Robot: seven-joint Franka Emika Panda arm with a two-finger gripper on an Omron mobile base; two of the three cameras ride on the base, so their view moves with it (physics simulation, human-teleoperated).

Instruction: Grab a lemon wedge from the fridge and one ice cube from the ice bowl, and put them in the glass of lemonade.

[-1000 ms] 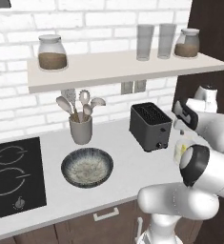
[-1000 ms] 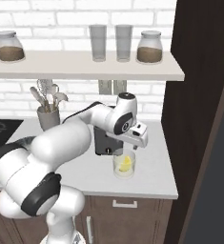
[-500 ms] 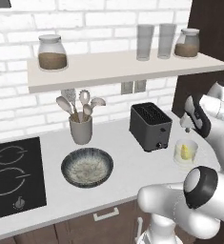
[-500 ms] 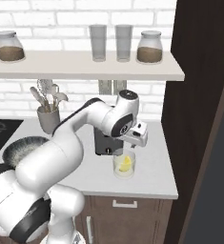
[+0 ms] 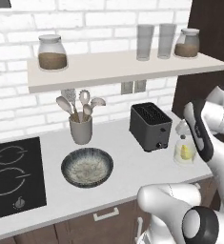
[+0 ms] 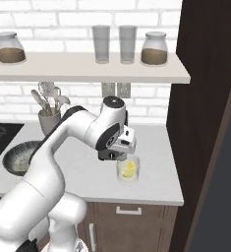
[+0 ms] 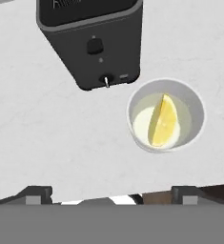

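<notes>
Hovering wide open — empty — the gripper (image 6: 121,156) above the glass of lemonade (image 6: 128,172).

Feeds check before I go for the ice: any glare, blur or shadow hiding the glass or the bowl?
Hand view: sharp, even light, no glare; the lemon wedge reads clearly inside the glass of lemonade. Left base view: the ice bowl is evenly lit, but its speckled inside makes the contents hard to tell. Right base view: the arm covers part of the bowl.
</notes>
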